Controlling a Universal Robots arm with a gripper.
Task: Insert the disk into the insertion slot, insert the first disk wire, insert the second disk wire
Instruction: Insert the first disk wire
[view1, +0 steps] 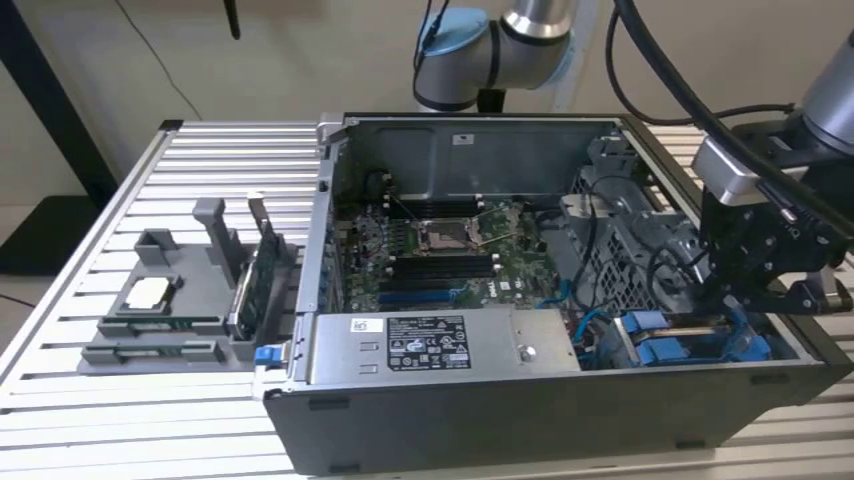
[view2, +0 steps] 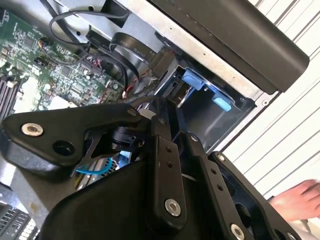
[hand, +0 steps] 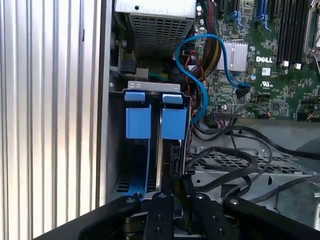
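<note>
My end effector (view1: 794, 298) hovers over the slot (hand: 152, 86) at the case's (view1: 534, 425) 4 o'clock corner; its jaws are nearly closed. The disk (hand: 137, 122) appears seated edge-on. Judged rigid, dense and shock-sensitive: hold it by the blue carrier edges.

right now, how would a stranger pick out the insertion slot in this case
In the exterior view, find the open computer case, then go to its near corner on the exterior view's right, past the labelled power-supply box. The insertion slot is the grey metal bay there; unlike that box, it carries bright blue plastic tabs.
</note>
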